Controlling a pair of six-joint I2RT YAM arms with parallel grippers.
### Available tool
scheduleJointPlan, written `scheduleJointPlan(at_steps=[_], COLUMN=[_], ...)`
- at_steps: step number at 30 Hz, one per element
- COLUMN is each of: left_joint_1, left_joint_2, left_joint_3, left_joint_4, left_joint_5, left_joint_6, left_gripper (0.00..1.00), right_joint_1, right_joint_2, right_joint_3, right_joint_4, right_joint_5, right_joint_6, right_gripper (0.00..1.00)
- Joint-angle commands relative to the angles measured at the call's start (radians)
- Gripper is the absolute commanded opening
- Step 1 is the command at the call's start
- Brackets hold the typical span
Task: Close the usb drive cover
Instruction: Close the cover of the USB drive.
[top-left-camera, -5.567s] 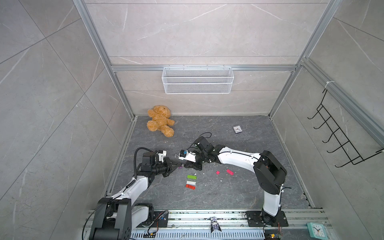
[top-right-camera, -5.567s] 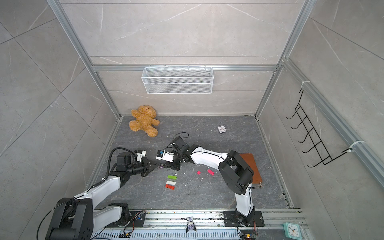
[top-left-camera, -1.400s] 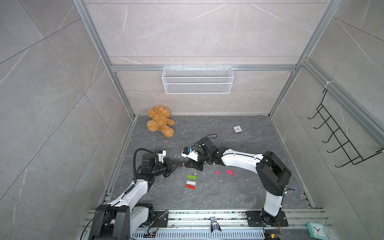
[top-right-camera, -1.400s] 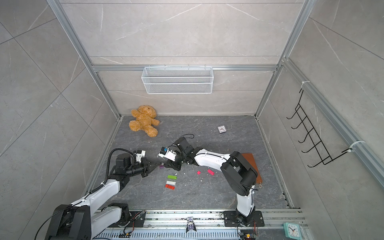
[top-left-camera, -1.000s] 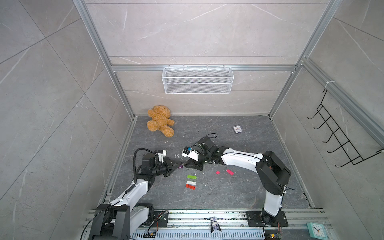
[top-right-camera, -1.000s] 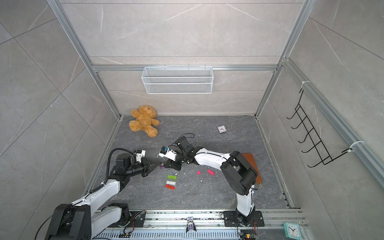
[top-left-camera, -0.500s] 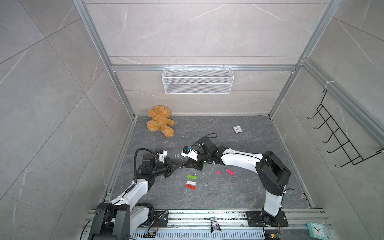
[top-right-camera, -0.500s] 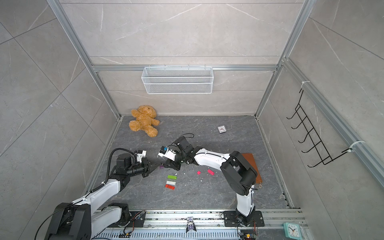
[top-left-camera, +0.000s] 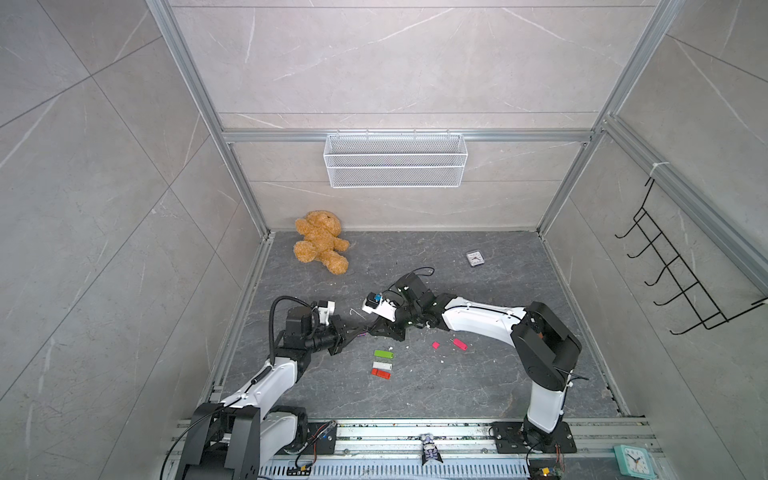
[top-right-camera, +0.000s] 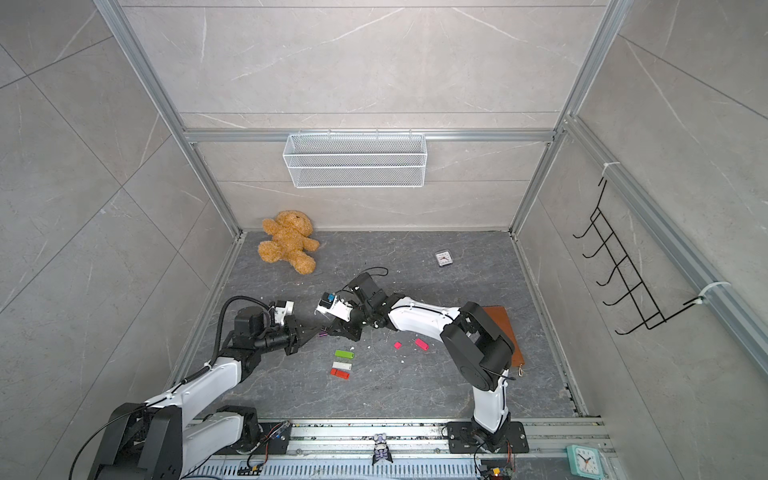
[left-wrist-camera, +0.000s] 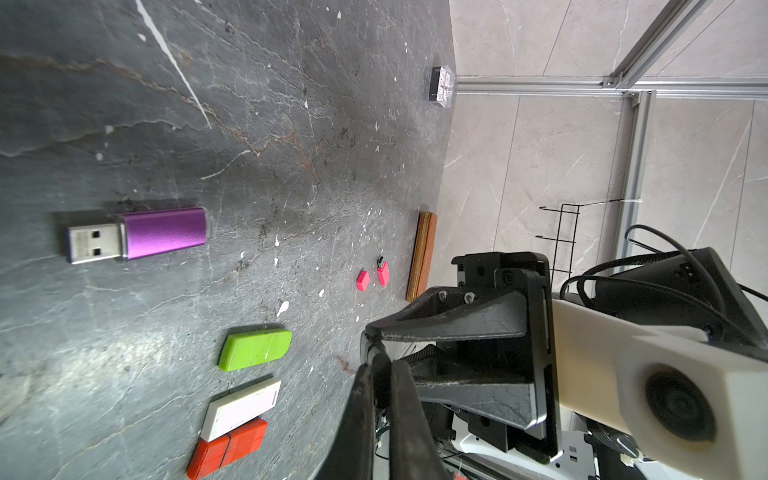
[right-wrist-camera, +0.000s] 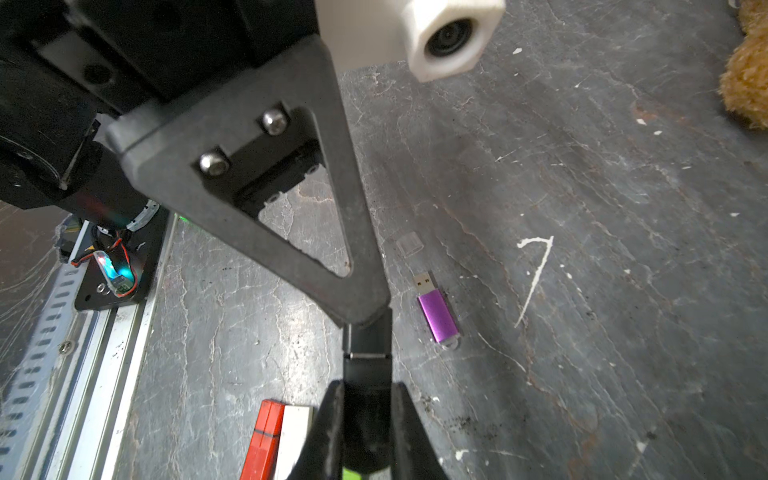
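Two grippers, jaws clamped, meet low over the floor: the right gripper (right-wrist-camera: 368, 386) pinches the black plastic USB drive (right-wrist-camera: 368, 368) and the left gripper (left-wrist-camera: 380, 370) squeezes its cap end (a seam shows, so maybe not fully home). Push off-axis and the cap could cock, or the drive twist free. Below is a scuffed dark grey stone floor (right-wrist-camera: 623, 208), where a purple metal USB stick (right-wrist-camera: 438, 313) lies uncapped. Far back, a brown teddy bear (top-left-camera: 320, 241) sits against pale tiled walls (top-left-camera: 395, 62).

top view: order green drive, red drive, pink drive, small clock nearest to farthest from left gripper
1. green drive, just off the left gripper
2. red drive, same row, farther end
3. pink drive, well across from it
4. small clock, far at the back
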Motion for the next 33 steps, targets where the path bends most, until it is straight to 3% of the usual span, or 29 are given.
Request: scheduleJointPlan(at_steps=[1, 19, 26, 33], left_joint_1=[-0.042, -0.130, -0.132, -0.133], left_joint_2=[0.018, 0.071, 0.082, 0.057], left_joint_3=[0.015, 0.003, 0.004, 0.069], left_joint_4=[-0.029, 0.033, 0.031, -0.075], left_joint_5=[0.060, 0.044, 0.031, -0.047], left_joint_6=[0.020, -0.002, 0.010, 0.071], left_gripper=[0.00, 0.00, 0.00, 0.00], right_joint_1=[0.002, 0.001, 0.001, 0.000], right_joint_2=[0.004, 0.056, 0.066, 0.026], right_joint_3=[0.049, 0.135, 0.155, 0.064], right_joint_4=[0.104, 0.232, 0.155, -0.002], right_joint_5=[-0.014, -0.034, -0.030, 0.063], right_joint_6=[0.009, 0.027, -0.016, -0.095], right_gripper=[0.12, 0.10, 0.10, 0.10])
